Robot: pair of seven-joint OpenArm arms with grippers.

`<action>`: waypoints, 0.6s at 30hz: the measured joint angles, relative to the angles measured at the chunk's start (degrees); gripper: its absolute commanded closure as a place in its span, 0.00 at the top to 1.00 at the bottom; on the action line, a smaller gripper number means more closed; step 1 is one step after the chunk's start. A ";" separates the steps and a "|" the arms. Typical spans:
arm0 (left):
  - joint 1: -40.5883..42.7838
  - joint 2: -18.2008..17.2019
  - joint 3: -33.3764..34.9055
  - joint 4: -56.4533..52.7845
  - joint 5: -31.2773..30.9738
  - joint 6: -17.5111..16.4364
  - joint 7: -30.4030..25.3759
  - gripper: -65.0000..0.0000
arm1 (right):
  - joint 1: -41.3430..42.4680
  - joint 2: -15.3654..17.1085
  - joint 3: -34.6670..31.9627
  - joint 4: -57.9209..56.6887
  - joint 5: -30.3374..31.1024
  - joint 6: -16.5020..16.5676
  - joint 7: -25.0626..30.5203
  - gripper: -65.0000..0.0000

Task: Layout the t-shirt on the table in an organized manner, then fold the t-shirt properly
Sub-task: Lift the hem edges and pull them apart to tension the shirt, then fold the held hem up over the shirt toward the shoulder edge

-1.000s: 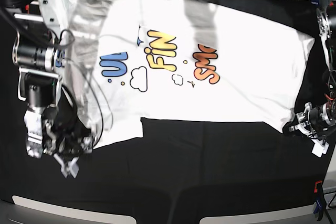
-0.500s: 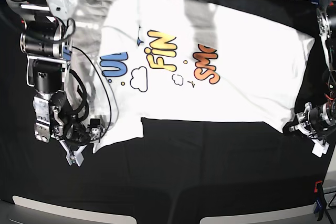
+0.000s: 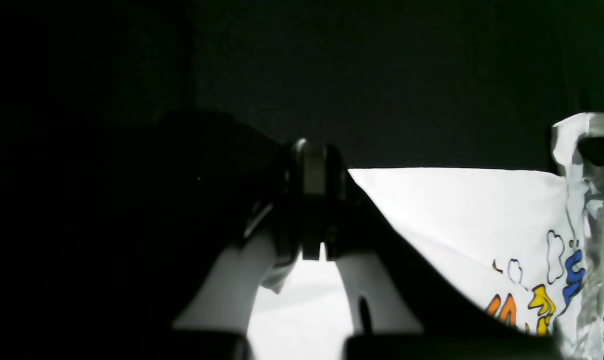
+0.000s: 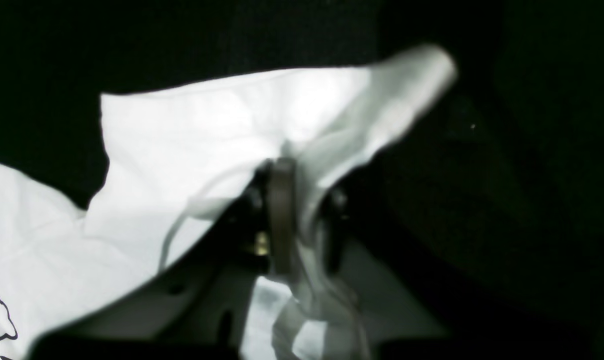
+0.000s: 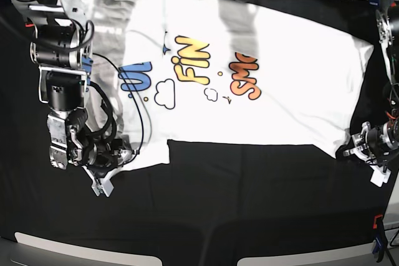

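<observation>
In the left wrist view, the left end effector (image 3: 312,250) has its two pale fingers (image 3: 377,295) together on the corner of the white t-shirt (image 3: 457,215). The cloth is thin and smooth, and part of the blue, yellow and orange print shows at the right.

In the right wrist view, the right end effector (image 4: 286,220) is closing on a bunched fold of the t-shirt (image 4: 206,130). The cloth rises in soft wrinkles around the fingers, and one loose flap stands up, blurred. The bench (image 4: 507,175) behind is black and dull.

In the base view, the t-shirt (image 5: 299,79) lies spread on the bench (image 5: 249,204), print up, mostly flat. The right end effector (image 5: 115,157) is at the sleeve on the picture's left, and the left end effector (image 5: 360,147) at the hem corner on the picture's right.

I judge the shirt light, limp and easy to drag over the wrinkled black cloth. It is best taken at corners or seams, pinching only one layer if possible.
</observation>
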 measured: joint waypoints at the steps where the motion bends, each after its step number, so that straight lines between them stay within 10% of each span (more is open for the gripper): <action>1: 0.00 -0.02 0.00 -0.02 0.00 0.00 0.00 0.00 | 0.02 0.00 0.00 -0.02 0.00 0.00 -0.15 0.01; 18: -0.76 0.00 0.00 -0.02 0.00 0.02 -0.66 0.00 | 7.04 4.13 -0.17 -0.22 -1.86 0.68 -4.35 0.00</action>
